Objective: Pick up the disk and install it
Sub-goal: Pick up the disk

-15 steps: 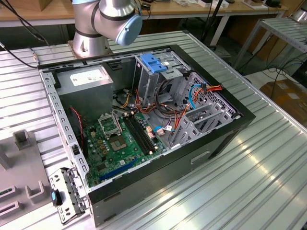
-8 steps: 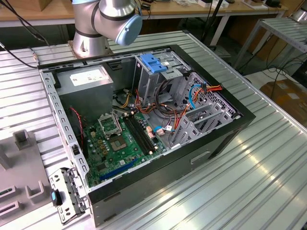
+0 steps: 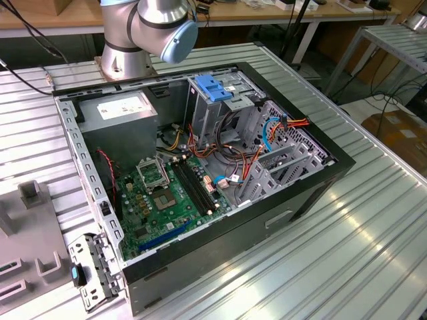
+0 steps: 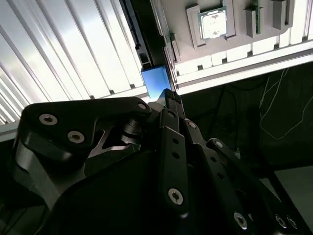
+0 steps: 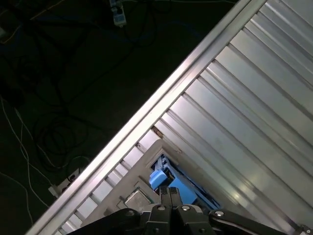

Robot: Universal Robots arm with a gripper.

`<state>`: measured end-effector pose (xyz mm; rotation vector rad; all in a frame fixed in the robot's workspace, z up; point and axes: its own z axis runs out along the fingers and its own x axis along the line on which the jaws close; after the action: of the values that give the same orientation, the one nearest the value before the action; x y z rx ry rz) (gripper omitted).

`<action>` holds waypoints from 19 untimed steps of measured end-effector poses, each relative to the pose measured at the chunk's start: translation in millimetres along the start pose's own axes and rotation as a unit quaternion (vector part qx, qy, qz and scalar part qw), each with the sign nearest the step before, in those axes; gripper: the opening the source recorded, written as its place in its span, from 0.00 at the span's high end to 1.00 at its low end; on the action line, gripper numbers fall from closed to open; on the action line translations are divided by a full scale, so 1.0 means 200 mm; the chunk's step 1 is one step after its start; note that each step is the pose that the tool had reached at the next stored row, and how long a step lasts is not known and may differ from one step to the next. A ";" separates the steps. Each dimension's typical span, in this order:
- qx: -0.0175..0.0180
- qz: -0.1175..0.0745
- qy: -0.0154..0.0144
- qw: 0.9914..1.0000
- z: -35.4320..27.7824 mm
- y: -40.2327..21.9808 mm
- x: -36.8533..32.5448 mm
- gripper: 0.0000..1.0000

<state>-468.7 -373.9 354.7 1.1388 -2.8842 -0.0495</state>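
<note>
One grey fixture (image 3: 30, 227) is lying on the ribbed table (image 3: 347, 253) at the exterior view's left. Right of it the open computer case (image 3: 220, 167) is lying on its side. The power supply (image 3: 120, 110) is sitting far left inside it and the motherboard (image 3: 163, 200) nearer. The drive cage (image 3: 220, 113) with its blue bracket (image 3: 213, 88) is standing further right, beside loose orange and blue cables (image 3: 267, 133).

In both wrist views the gripper (image 5: 169, 194) is hanging over the fixture, its fingertips pressed together with nothing between them. Just past the tips the disk (image 5: 159, 178) is standing in a slot of the fixture. The blue part is probably its side rail, since the label is not showing. The claw is near it but is not pinching it. A processor chip (image 4: 212, 23) is resting in a pocket close by.

Several things could be going wrong from here. With the claw pressed together, a descent would be striking the rail instead of taking it, and could be tipping the disk in its slot. The fixture is sitting close to the table's edge, so a push could be sending the disk to the floor. Inside the case, the loose cables beside the cage could be catching the disk and keeping it from seating.
</note>
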 end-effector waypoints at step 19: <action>0.003 -0.130 0.005 0.991 0.000 0.000 0.000 0.89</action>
<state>-468.6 -373.9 354.7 1.5035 -2.7082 -0.0422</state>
